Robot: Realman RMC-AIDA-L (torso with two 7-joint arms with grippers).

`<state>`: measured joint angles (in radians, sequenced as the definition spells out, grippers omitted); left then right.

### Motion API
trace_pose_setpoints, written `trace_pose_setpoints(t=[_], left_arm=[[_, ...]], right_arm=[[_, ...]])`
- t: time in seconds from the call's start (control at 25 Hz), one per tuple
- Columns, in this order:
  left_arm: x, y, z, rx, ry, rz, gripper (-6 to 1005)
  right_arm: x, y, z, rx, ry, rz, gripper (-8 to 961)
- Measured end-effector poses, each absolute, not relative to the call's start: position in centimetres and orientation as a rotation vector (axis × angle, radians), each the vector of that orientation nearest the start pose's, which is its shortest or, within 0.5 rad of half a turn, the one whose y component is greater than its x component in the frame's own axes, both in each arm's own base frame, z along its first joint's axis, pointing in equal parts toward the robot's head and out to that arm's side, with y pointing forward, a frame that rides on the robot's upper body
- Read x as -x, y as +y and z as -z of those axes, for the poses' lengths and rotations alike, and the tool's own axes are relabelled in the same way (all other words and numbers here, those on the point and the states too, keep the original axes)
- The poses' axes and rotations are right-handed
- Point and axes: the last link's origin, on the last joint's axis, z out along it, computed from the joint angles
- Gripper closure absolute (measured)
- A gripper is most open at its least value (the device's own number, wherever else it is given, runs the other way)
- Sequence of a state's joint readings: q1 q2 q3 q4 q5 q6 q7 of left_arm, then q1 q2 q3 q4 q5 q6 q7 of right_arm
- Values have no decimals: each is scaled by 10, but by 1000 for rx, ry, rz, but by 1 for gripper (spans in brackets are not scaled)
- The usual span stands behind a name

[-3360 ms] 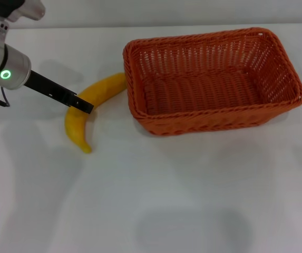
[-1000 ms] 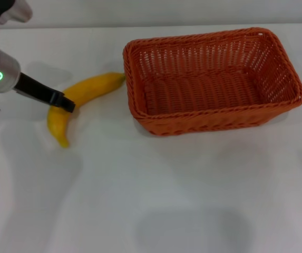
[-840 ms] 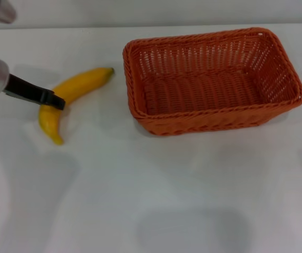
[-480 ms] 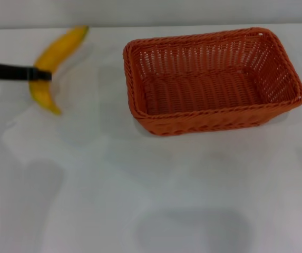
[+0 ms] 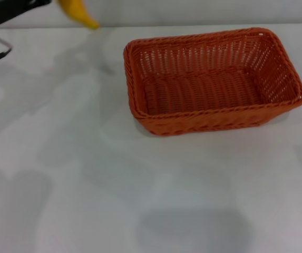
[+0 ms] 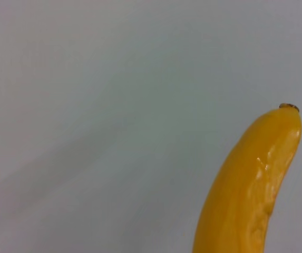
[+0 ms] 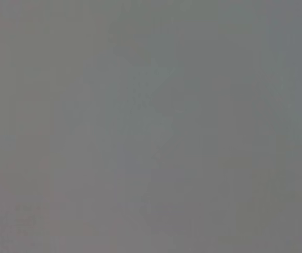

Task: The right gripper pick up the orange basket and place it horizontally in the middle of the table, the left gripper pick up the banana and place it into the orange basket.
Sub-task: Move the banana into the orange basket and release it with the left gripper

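Note:
The orange basket (image 5: 214, 79) lies lengthwise across the white table (image 5: 87, 184), right of centre, with nothing in it. My left gripper (image 5: 46, 2) is at the top left corner of the head view, high above the table and shut on the banana (image 5: 78, 11). Only the banana's lower end shows there, hanging in the air left of the basket. In the left wrist view the banana (image 6: 251, 184) fills the lower right, its dark tip pointing away over bare surface. The right gripper is out of view; its wrist view shows only flat grey.
Soft shadows fall across the white tabletop left of and in front of the basket. The table's far edge runs just behind the basket.
The left gripper has lifted the banana off the table and carried it up and back, from beside the basket's left end to the top edge of the view. The basket has not moved.

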<state>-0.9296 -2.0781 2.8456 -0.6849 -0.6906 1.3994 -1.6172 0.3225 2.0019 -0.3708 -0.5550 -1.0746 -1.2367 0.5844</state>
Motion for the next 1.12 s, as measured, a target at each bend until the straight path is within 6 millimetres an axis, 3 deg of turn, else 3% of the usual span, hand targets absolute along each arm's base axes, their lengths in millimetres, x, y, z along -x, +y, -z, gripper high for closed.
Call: trace_pose_setpoints(t=[0.16,0.4,0.72,1.12], left_arm=[[205,429,-52,2211,-951,1130,466],[177,425,-15,2396,-939,1137,460],[175,417,28,2548,-978,949,452],[175,411,46,2641,-990,816,442]], right_arm=[[-376,316,-177,1396,259,-619,106],[-377,314,-176,1396,262,-623,106],[-375,315,-174,1399,258,-633,106],[-371,317,-172,1406,246,-648,106]])
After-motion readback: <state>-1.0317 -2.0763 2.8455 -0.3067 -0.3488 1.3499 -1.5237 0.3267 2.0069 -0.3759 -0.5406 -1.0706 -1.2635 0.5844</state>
